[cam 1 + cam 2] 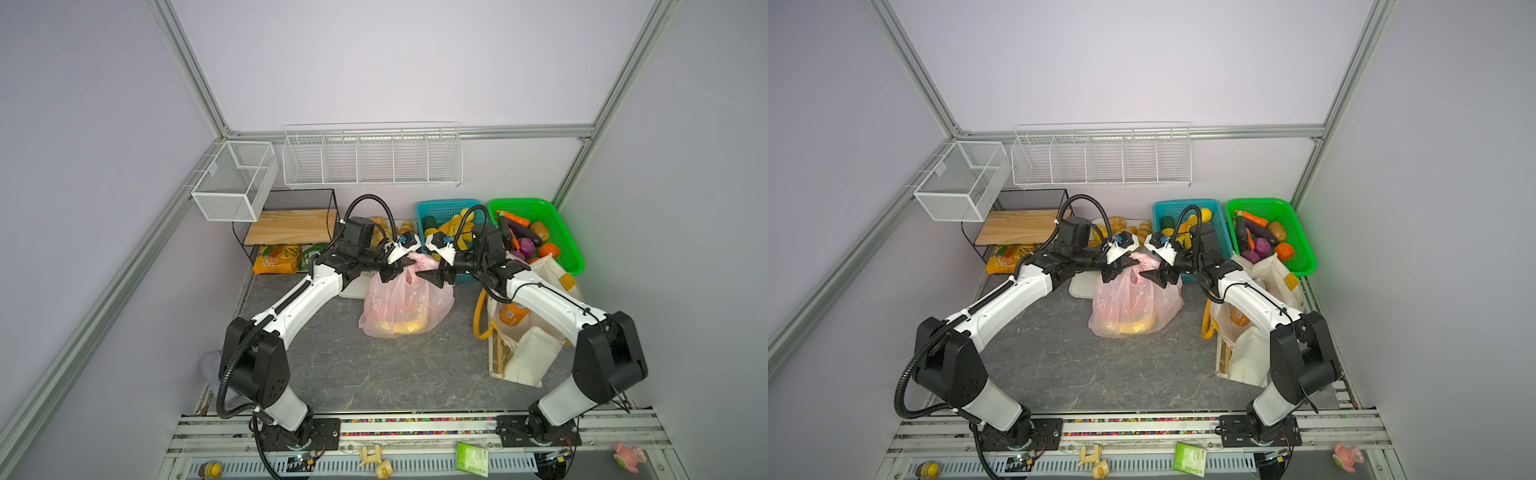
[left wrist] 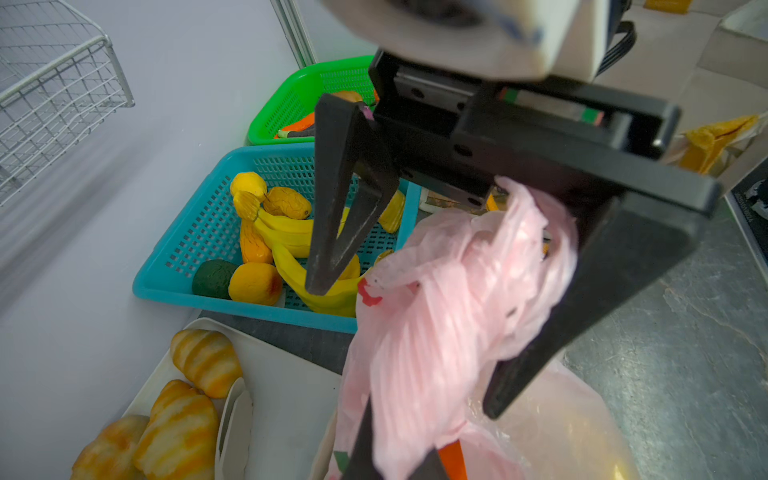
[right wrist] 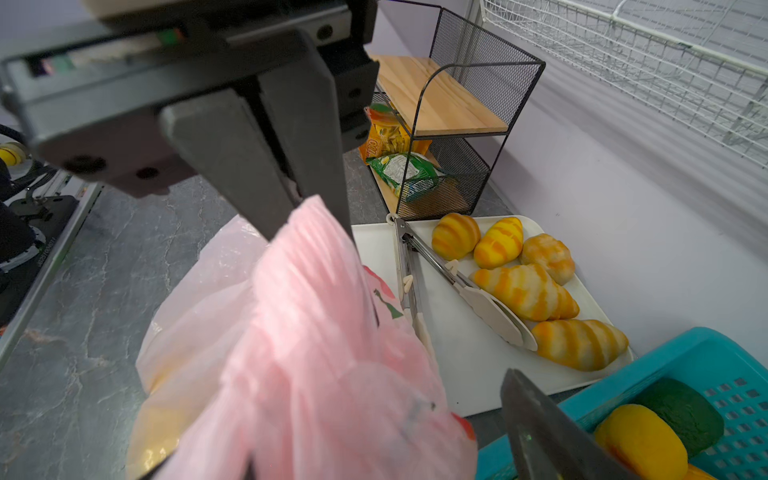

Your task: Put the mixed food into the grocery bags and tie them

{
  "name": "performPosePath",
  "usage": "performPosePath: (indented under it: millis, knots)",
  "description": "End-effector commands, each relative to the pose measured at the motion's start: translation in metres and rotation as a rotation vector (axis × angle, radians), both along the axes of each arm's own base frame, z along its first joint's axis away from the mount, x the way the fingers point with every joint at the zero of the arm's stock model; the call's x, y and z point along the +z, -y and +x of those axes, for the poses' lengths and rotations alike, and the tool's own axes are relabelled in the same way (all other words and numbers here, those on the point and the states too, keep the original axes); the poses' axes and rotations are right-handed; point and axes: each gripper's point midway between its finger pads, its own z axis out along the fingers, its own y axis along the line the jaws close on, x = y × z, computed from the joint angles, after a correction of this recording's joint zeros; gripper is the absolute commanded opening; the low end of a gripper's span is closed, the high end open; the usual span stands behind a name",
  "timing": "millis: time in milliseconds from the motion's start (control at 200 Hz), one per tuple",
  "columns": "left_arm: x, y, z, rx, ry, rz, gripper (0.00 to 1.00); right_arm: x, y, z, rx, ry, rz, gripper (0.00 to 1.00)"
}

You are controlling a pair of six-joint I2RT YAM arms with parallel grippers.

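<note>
Both tools meet over the pink bag [image 1: 409,305], mid-tabletop [image 1: 374,374] toward its far edge: your left tool [image 1: 390,274] pinches its gathered top, your right tool [image 1: 436,277] gapes wide around it.

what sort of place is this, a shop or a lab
Probably a robot test cell staged as a grocery corner: aluminium frame around plain walls, two arms bolted to a front rail, toy fruit in a blue basket.
</note>
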Motion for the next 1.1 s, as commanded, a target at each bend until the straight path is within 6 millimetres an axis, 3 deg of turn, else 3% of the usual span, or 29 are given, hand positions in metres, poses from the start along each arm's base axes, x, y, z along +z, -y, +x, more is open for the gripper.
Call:
performPosePath:
  millis: [0,355,700,780,905,1095]
  knots:
    - [0.013,0.000,-0.010,-0.041,0.055,-0.014,0.00,0.003,-0.006,0.002,0.026,0.059,0.002,0.83]
    - [0.009,0.003,-0.010,-0.039,0.050,-0.001,0.00,0.000,-0.018,0.001,0.063,0.043,0.006,0.58]
    - [0.009,-0.001,-0.005,0.027,0.012,0.000,0.00,0.002,-0.019,0.007,-0.016,0.060,0.018,0.13]
    - [0.009,-0.005,-0.002,0.072,-0.006,0.013,0.12,0.004,-0.015,0.008,-0.045,0.075,0.023,0.07]
    - [0.002,-0.016,0.001,0.128,-0.038,0.052,0.32,0.010,-0.010,0.006,-0.075,0.097,0.032,0.07]
    - [-0.010,-0.026,0.004,0.154,-0.102,0.088,0.43,0.015,-0.008,0.003,-0.088,0.087,0.051,0.07]
